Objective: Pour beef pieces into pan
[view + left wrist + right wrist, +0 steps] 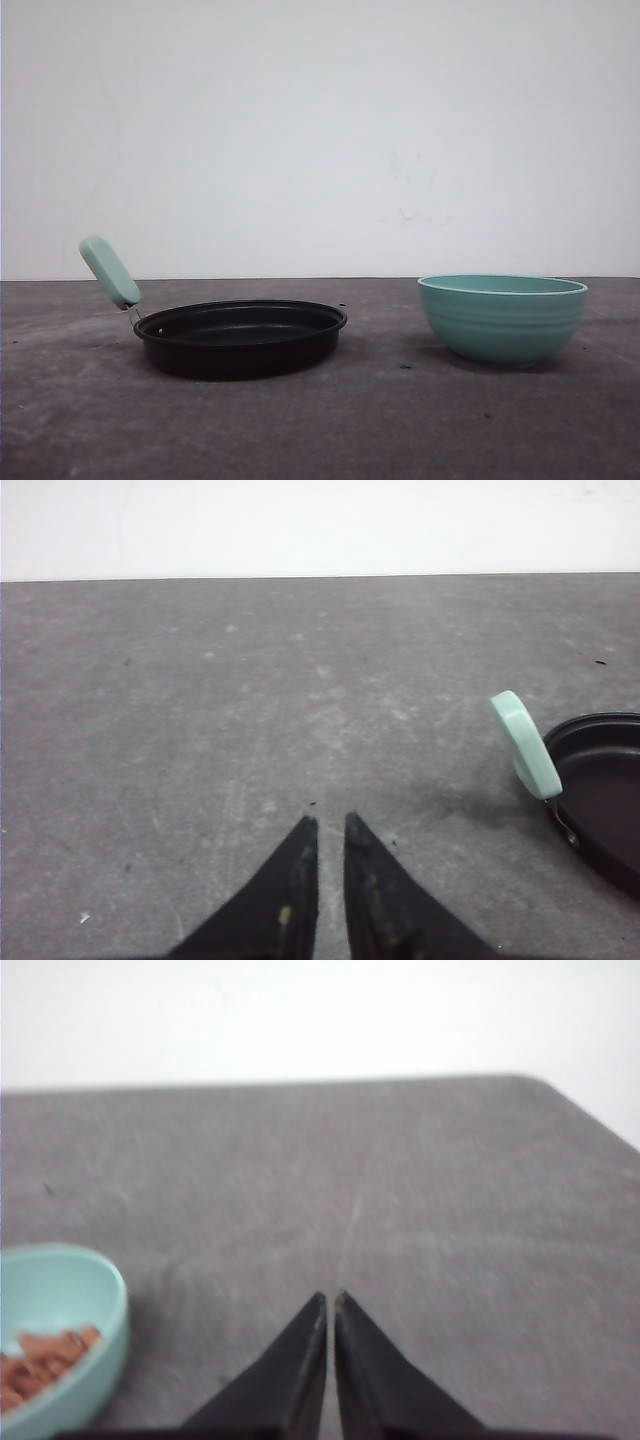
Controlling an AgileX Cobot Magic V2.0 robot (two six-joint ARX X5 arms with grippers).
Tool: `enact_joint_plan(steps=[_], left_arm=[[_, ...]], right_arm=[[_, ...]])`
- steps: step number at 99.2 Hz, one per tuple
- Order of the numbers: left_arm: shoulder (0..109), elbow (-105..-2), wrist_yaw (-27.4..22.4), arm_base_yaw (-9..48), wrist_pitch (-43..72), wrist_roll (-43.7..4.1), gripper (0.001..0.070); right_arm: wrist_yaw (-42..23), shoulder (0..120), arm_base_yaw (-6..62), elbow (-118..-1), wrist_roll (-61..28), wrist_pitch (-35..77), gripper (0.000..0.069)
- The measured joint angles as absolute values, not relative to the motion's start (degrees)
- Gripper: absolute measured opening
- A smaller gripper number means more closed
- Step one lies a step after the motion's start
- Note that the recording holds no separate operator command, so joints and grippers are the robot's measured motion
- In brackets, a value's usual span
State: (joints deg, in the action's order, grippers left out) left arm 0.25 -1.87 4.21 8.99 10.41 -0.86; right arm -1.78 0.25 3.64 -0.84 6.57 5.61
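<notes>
pan (240,338): black, with a mint-green handle
bowl (502,317): mint green, faint ribbed bands outside
beef pieces (40,1358): reddish-brown
table (400,420): mottled dark grey
wall (320,130): plain white
left gripper (330,830): black
right gripper (330,1305): black

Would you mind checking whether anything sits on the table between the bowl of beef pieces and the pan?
Nothing visible does: only bare table separates the mint-green bowl holding the beef pieces from the black pan.

Pan (240,338) at 9 o'clock on table (380,430), bowl (502,317) at 3; beef pieces (40,1358) in bowl.
</notes>
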Motion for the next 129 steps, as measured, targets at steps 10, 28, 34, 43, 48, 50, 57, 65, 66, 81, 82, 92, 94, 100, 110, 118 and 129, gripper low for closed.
enact_joint_plan(steps=[10, 28, 34, 43, 48, 50, 57, 65, 66, 81, 82, 92, 94, 100, 110, 118, 129], left_arm=[[0.25, -1.87, 3.64, 9.02, 10.44, -0.91, 0.0021], [0.25, -1.87, 3.18, 9.02, 10.46, -3.07, 0.0021], [0.27, -1.87, 3.60, 9.02, 10.44, -4.21, 0.0021], [0.25, -1.87, 3.88, 9.02, 10.39, -6.87, 0.0021], [0.25, -1.91, 4.19, 9.02, 10.31, -8.97, 0.0021], [0.25, -1.91, 4.43, 9.02, 10.26, -9.91, 0.0021], [0.27, -1.93, 6.74, 9.02, 9.61, -12.93, 0.0021], [0.27, -1.93, 11.68, 9.02, 6.79, -15.33, 0.0021], [0.27, -1.93, 12.45, 9.02, 6.46, -15.59, 0.0021], [0.27, -1.93, 18.63, 8.91, 5.50, -17.52, 0.0021], [0.27, -1.93, 18.65, 8.91, 5.63, -17.56, 0.0021], [0.30, -2.55, 14.96, 8.91, 7.18, -18.02, 0.0021], [0.34, -2.98, 13.74, 8.91, 7.53, -18.11, 0.0021], [0.82, -4.91, 9.87, 8.91, 7.99, -18.20, 0.0021], [4.10, -10.87, 7.70, 8.91, 9.17, -18.31, 0.0021], [9.74, -16.45, 7.75, 8.91, 9.23, -18.26, 0.0021], [20.47, -25.36, 7.18, 8.91, 9.32, -17.56, 0.0021]], right_arm=[[0.25, 0.25, 3.68, -0.84, 7.84, 3.22, 0.0014], [1.23, 0.25, 3.68, -0.84, 11.09, -2.46, 0.0014], [2.81, 0.25, 3.68, -0.84, 13.56, -4.78, 0.0014], [3.29, 0.25, 3.68, -0.84, 16.51, -7.22, 0.0014], [3.31, 0.25, 3.68, -0.84, 18.15, -7.51, 0.0014], [3.42, 0.25, 3.68, -0.84, 18.65, -7.49, 0.0014], [4.80, 0.25, 3.68, -0.84, 20.25, -7.53, 0.0014], [7.25, 0.25, 3.68, -0.84, 21.17, -7.53, 0.0014], [7.51, 0.25, 3.68, -0.84, 21.28, -7.53, 0.0014], [7.97, 0.25, 3.68, -0.84, 21.54, -7.55, 0.0014], [7.97, 0.25, 3.68, -0.84, 21.54, -7.55, 0.0014], [8.99, 0.25, 3.68, -0.93, 21.80, -7.46, 0.0014], [9.04, 0.25, 3.68, -1.06, 22.00, -7.40, 0.0013], [9.06, 0.27, 3.68, -2.24, 22.65, -6.68, 0.0010], [9.04, 0.91, 3.68, -6.31, 23.07, -6.63, 0.0009], [9.06, 2.81, 3.68, -10.76, 23.22, -7.05, 0.0009], [9.72, 8.49, 3.68, -17.04, 23.22, -6.90, 0.0009]])
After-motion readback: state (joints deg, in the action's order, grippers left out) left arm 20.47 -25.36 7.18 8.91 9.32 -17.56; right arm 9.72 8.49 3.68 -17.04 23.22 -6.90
